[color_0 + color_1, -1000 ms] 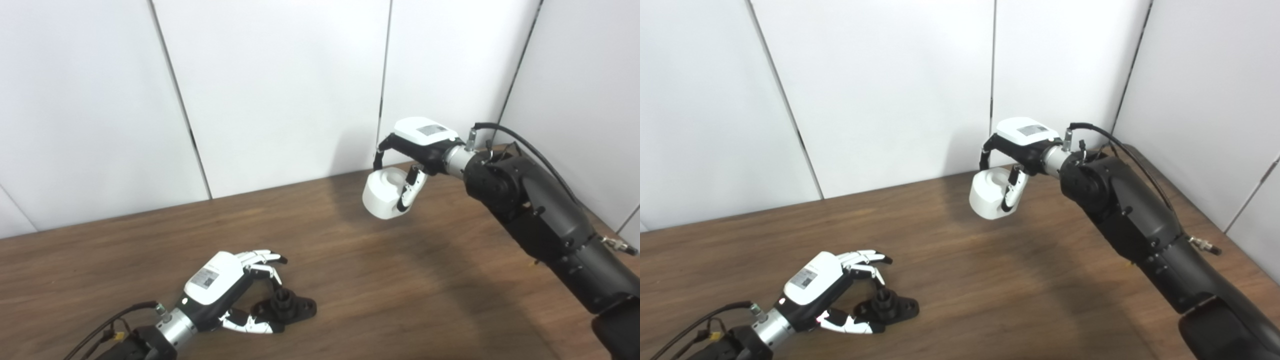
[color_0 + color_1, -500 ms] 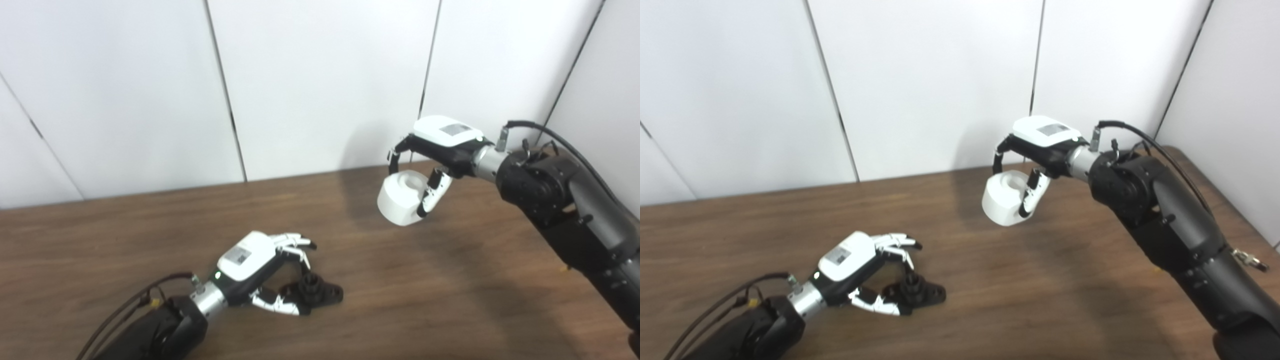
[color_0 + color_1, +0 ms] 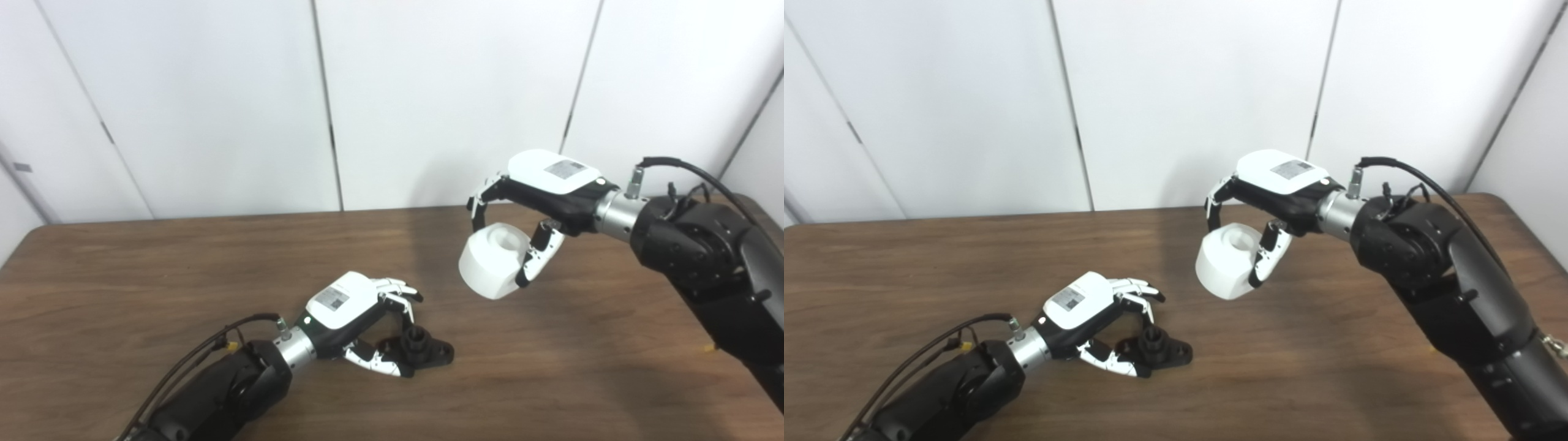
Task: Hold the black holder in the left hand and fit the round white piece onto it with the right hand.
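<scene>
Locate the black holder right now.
The black holder lies on the wooden table, low and centre-left in both eye views, between the fingers and thumb of the left hand. The round white piece hangs up and to its right.

white piece (image 3: 492, 269) held aloft (right robot hand (image 3: 539, 196))

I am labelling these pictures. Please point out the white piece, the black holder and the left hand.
white piece (image 3: 490, 269), left eye view, its curved side wall
black holder (image 3: 429, 350), left eye view, its flat base
left hand (image 3: 1078, 303), right eye view, its white back
</scene>
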Robot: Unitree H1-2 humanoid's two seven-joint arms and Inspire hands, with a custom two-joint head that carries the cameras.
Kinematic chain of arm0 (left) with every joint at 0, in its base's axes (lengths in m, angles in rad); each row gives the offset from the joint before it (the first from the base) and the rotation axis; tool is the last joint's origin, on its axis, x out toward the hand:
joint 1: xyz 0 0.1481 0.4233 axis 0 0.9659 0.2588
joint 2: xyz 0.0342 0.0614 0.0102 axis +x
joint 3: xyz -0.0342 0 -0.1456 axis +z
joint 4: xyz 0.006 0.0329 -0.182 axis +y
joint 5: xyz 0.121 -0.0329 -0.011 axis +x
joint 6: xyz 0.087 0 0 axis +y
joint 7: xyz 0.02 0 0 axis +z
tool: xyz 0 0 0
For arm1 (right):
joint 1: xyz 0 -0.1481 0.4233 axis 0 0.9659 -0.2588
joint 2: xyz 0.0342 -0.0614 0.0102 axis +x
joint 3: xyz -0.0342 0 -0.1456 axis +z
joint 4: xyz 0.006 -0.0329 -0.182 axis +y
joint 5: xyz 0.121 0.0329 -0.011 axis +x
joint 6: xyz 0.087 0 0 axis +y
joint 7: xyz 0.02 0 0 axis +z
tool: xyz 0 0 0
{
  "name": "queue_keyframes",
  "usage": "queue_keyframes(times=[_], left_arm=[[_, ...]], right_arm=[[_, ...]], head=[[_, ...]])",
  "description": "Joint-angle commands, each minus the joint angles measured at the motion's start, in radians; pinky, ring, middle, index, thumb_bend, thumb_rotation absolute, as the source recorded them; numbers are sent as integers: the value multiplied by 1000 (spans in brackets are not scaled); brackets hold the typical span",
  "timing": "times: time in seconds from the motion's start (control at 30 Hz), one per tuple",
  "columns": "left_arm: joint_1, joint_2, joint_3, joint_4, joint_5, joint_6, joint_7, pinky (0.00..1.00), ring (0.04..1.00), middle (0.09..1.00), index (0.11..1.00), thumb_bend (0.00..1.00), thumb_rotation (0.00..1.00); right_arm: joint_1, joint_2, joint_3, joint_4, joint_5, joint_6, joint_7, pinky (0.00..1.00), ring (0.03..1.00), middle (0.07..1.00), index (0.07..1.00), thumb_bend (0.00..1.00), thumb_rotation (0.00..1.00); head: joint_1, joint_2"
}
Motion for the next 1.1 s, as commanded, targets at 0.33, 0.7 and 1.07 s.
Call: queue_keyframes(times=[0.33,0.7,1.07], left_arm=[[62,-11,-53,58,117,78,-164,707,843,822,487,522,76],[62,-16,-47,46,112,86,-180,708,841,822,487,522,77],[62,-19,-39,41,125,94,-179,653,816,809,486,522,75]], right_arm=[[-78,57,21,-81,3,-32,32,707,807,751,479,523,140],[-70,80,36,-73,22,-64,45,706,801,750,479,525,139],[-70,98,50,-80,16,-71,52,744,801,747,479,523,140]], head=[[16,9],[30,21],[30,24]])
